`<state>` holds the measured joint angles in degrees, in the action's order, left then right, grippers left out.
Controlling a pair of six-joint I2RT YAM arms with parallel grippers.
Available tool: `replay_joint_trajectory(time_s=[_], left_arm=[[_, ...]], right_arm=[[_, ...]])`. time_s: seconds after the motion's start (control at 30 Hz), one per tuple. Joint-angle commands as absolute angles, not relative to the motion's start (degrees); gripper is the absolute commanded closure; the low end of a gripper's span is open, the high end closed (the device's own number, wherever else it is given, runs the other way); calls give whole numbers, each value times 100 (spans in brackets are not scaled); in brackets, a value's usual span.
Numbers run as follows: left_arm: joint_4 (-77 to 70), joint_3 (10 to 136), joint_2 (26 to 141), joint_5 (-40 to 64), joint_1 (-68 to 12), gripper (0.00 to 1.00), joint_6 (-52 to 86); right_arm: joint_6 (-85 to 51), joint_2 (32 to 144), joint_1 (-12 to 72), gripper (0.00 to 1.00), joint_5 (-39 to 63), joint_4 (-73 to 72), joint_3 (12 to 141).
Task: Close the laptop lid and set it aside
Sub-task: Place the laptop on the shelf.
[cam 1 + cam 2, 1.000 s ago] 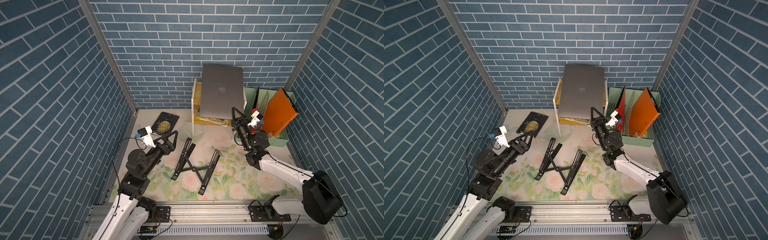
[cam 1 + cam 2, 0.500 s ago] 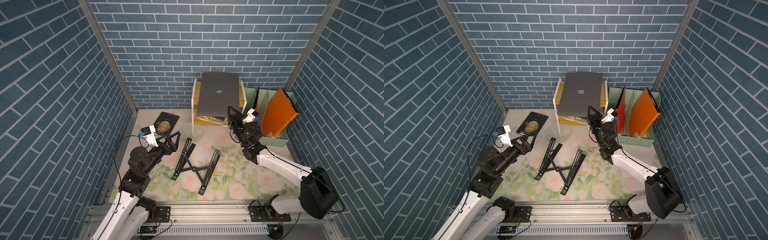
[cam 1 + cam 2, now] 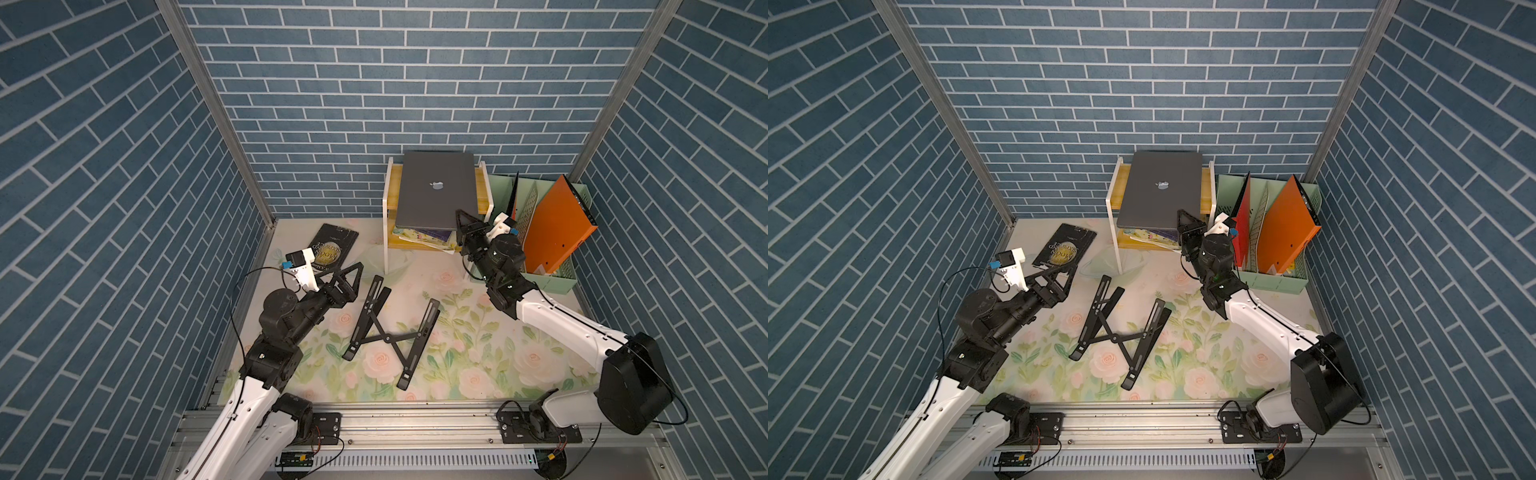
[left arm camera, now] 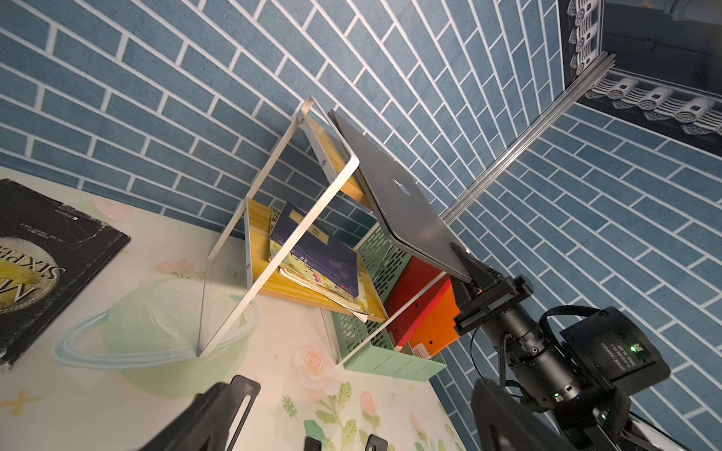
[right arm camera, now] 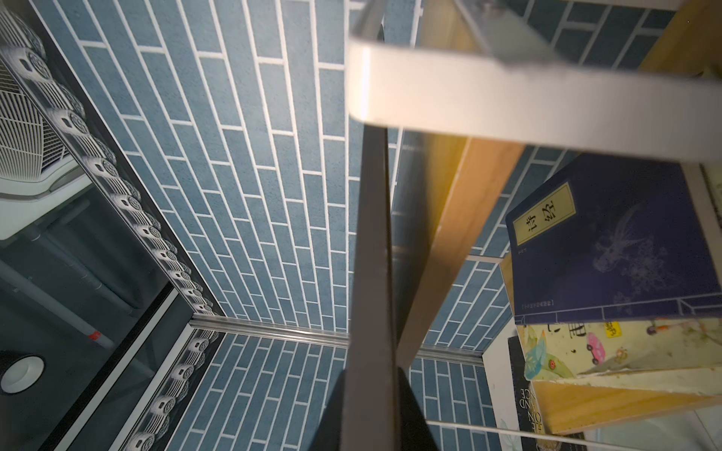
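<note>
In both top views, the slim grey metal laptop [image 3: 415,208], lid [image 3: 440,174] shut, has been lowered onto the white-framed wooden shelf [image 3: 385,241], its corner clamped by the right gripper [image 3: 461,218]; the left gripper [image 3: 353,279] is spread empty. Left wrist view: a slight tilt is seen. Right wrist view: the edge is pinched; release is judged next.

Laptop [image 3: 436,191] on top of rack [image 3: 385,237], at back; books [image 3: 428,237] on its lower shelf. File tray [image 3: 561,283] just R of rack w/ folder [image 3: 557,224] in it. Paperback [image 3: 332,249] L of rack; stand [image 3: 390,332] in front.

I'm seeing a grey laptop [image 3: 436,191], an orange folder [image 3: 557,228], a mint-green organiser [image 3: 561,283], a black stand [image 3: 390,328], a rose-patterned mat [image 3: 478,357] and blue brick-patterned walls [image 3: 374,83].
</note>
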<state>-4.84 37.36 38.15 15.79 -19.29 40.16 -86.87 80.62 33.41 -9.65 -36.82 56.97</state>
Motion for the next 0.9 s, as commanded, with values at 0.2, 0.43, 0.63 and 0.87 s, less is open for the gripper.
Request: replay_joint_trajectory(time_s=[0.2, 0.43, 0.63, 0.87], left_arm=[[-598, 3860, 3780, 1673, -1898, 0, 3929], [-599, 3848, 3745, 1678, -1898, 0, 3935], [-622, 3833, 3762, 1702, -1898, 0, 3939], [-642, 3828, 3780, 1734, -1901, 0, 3964]], right_arm=[[-8809, 7901, 3256, 69, -988, -4356, 6148], [-8815, 7794, 3185, 53, -916, -4226, 6021], [-8799, 7583, 3133, 39, -862, -4034, 5785], [-8768, 7344, 3118, 31, -709, -3903, 5485]])
